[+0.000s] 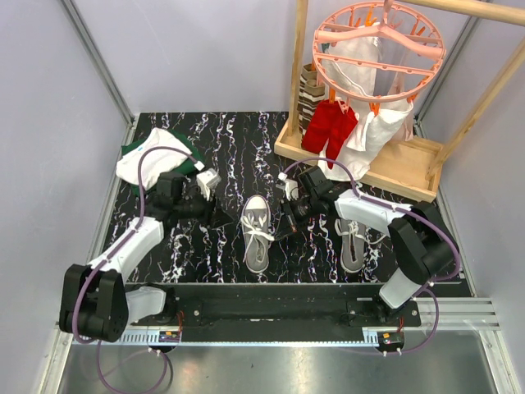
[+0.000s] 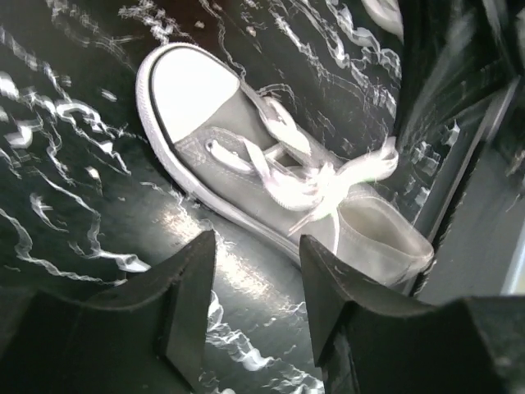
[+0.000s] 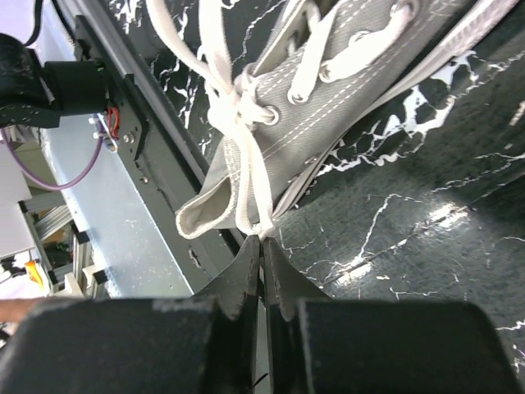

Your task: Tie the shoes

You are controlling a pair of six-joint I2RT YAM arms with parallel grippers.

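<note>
The left arm (image 1: 131, 242) reaches from its base up and forward, then bends right at the wrist, so the left gripper (image 1: 218, 215) points rightward low over the worktop. In its wrist view the 2 fingers (image 2: 184, 283) stand well apart with nothing between them. The right arm (image 1: 385, 215) folds back at a raised elbow and stretches left, with the right gripper (image 1: 289, 212) at its end, tilted down. Its 2 fingers (image 3: 244, 275) are pressed almost together, leaving only a thin slit, and pinch a lace (image 3: 250, 176) at their tips.
</note>
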